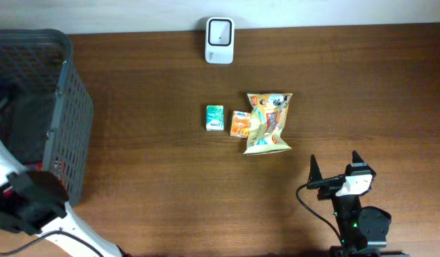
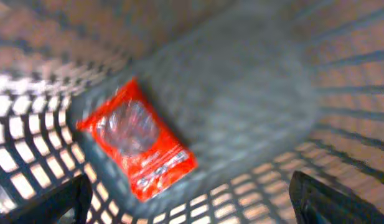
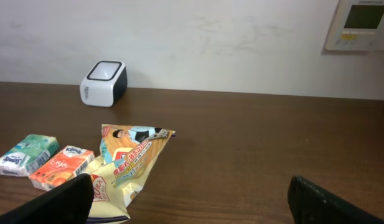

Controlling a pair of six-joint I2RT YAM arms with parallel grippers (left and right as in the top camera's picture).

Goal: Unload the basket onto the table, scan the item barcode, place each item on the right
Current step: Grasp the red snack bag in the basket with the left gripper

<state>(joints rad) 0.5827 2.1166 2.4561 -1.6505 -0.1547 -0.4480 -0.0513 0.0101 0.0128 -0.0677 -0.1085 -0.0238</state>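
A red packet (image 2: 137,147) lies blurred on the floor of the grey basket (image 2: 260,93). My left gripper (image 2: 192,208) hangs open above it, with nothing between its dark fingers (image 2: 62,202). The white barcode scanner (image 1: 220,41) stands at the table's far edge, also seen as the scanner (image 3: 103,82) in the right wrist view. A yellow snack bag (image 1: 268,123), an orange pack (image 1: 239,124) and a green pack (image 1: 215,118) lie mid-table. My right gripper (image 1: 336,168) is open and empty, near the front edge to the right of the snack bag (image 3: 131,168).
The tall grey mesh basket (image 1: 70,121) fills the table's left end, with my left arm (image 1: 31,200) beside its near corner. A white wall runs behind the scanner, with a control panel (image 3: 360,25) mounted on it.
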